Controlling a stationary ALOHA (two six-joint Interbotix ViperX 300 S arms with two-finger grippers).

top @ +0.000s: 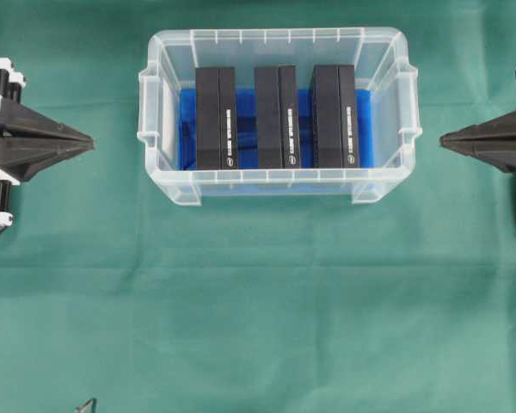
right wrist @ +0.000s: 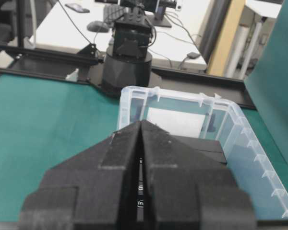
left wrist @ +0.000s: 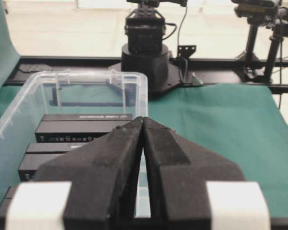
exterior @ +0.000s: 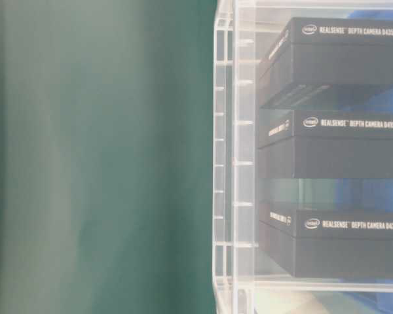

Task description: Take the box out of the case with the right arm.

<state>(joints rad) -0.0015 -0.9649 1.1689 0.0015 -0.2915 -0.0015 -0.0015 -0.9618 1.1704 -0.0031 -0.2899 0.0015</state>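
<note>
Well apart from the case, the right arm's fingers sit closed, empty.

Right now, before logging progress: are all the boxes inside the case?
Yes, all inside. Three black boxes stand in a row within the clear case; none lies on the green cloth.

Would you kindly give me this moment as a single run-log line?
phase: not started | case: three black boxes standing inside | right gripper: shut, empty, outside the case | left gripper: shut, empty, outside
</note>
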